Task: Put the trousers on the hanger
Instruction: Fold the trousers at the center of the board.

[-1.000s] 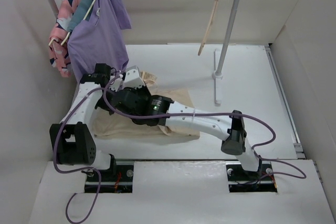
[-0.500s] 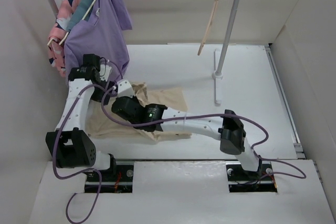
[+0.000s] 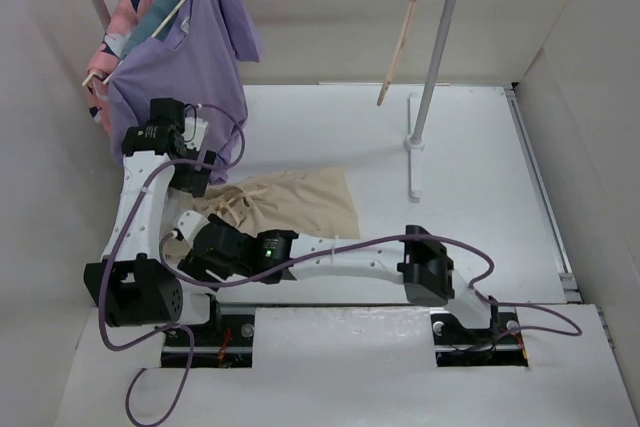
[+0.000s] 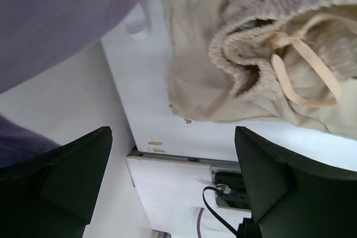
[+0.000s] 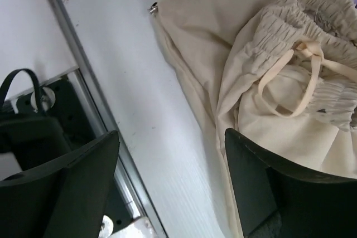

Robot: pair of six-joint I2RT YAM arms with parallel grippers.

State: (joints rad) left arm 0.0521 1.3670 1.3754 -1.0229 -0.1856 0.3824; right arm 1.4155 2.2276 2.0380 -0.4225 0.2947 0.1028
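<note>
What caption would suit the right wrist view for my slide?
Open right gripper facing the crumpled beige trousers, drawstring waistband showing, on the white table.

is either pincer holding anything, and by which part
Nothing is held: the left pincer and the right pincer both stand open and empty, with the trousers lying loose below them.

trousers (image 4: 223, 71) partly past frame edge
</note>
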